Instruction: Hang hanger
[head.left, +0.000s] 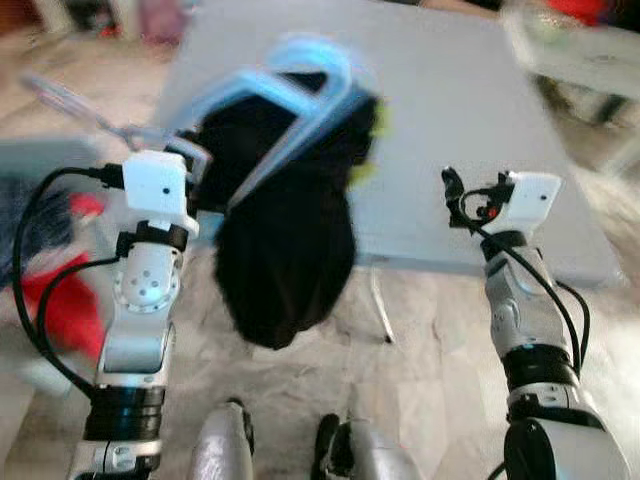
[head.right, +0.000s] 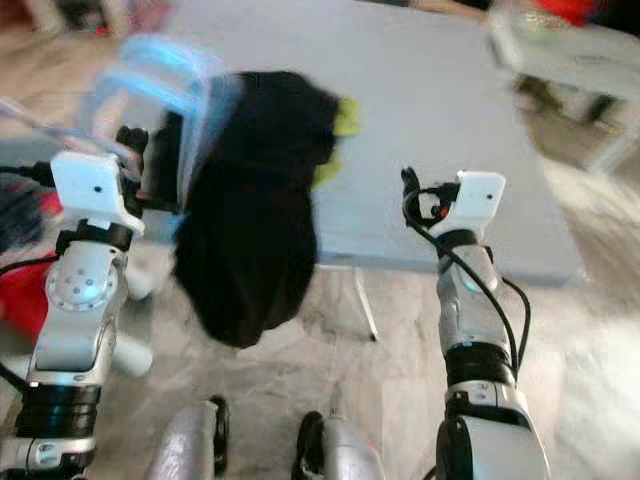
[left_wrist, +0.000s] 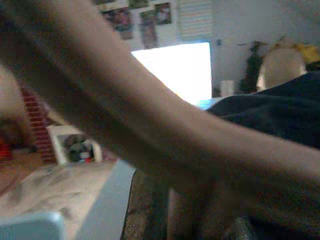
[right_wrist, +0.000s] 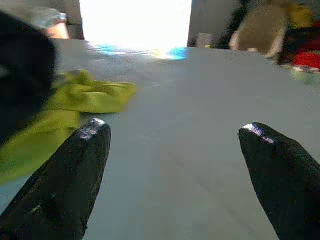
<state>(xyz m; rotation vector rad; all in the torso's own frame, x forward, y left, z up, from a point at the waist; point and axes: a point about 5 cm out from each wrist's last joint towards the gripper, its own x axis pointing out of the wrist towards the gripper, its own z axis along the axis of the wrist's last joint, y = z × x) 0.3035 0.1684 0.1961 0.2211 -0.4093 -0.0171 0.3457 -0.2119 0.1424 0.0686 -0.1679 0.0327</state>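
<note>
Above the near left edge of the grey table (head.left: 470, 120), the left gripper (head.left: 195, 160) holds up a pale blue hanger (head.left: 290, 90) that slants up toward the table, though its finger spread cannot be told through blur. A black garment (head.left: 285, 240) droops from it over the floor (head.left: 420, 370). The right gripper (right_wrist: 175, 145), fingers wide apart and empty, hovers at the table's near edge with bare surface ahead, a yellow-green cloth (right_wrist: 80, 97) lying to its left.

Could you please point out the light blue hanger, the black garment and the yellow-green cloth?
light blue hanger (head.left: 300, 75): left eye view, on its blurred upper bar.
black garment (head.left: 290, 250): left eye view, on the middle of the hanging fabric.
yellow-green cloth (right_wrist: 87, 95): right wrist view, on its crumpled middle, lying on the table.
</note>
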